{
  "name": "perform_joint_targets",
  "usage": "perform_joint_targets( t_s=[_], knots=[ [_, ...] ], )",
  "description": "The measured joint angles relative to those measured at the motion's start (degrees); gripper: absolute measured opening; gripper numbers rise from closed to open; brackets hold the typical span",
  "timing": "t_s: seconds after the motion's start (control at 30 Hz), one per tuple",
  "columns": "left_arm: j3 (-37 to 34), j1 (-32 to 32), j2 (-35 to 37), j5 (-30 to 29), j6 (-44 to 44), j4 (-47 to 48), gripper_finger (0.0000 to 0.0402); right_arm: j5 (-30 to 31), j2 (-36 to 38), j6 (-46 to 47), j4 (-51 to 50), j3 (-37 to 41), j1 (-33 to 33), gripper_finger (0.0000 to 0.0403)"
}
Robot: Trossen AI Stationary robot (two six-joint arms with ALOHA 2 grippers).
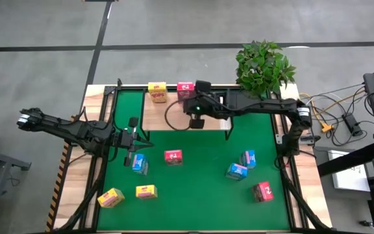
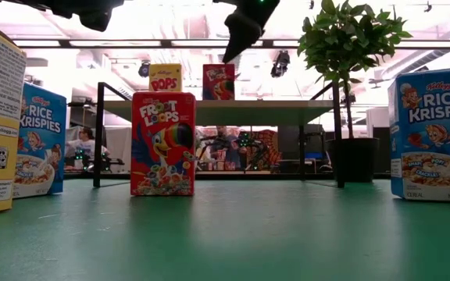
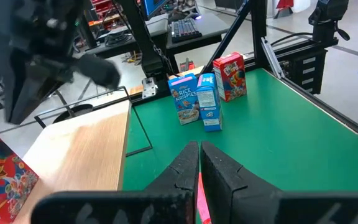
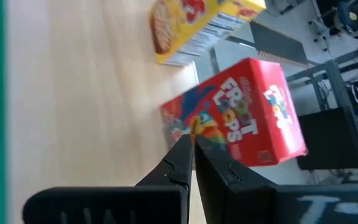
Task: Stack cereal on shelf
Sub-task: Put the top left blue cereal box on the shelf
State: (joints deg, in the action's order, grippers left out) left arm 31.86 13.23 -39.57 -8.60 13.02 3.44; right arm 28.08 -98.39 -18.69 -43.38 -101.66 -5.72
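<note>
Cereal boxes (image 1: 173,156): two on shelf (image 1: 174,117) (seven on mat (image 1: 200,188))

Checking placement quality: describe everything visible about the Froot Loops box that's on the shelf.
The Froot Loops box is a small red printed cardboard carton with a toucan and white lettering on its front. It stands upright on the light-wood shelf, near the back edge, right beside the yellow Corn Pops box; whether the two touch cannot be told. It looks closed and undented. The right gripper, shut, hangs above the shelf in front of it, not touching it.
</note>
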Motion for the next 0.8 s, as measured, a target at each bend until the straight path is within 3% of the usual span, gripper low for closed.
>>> perform_joint_targets(
  t_s=[0.23, 0.5, 0.8],
  knots=[
    [0.0, 0.0, -0.1, 0.0, -1.0, -0.8, 0.0000, -0.3, 3.3, 3.6, 2.0, 5.6, 5.8, 0.0009],
    [0.0, 0.0, -1.7, 0.0, -3.1, -3.1, 0.0000, -0.2, 12.1, 6.8, 11.8, 21.3, 10.3, 0.0009],
    [0.0, 0.0, -5.4, 0.0, -3.6, -7.4, 0.0000, -5.8, 25.2, 7.8, 33.2, 41.1, 12.7, 0.0009]
  ],
)
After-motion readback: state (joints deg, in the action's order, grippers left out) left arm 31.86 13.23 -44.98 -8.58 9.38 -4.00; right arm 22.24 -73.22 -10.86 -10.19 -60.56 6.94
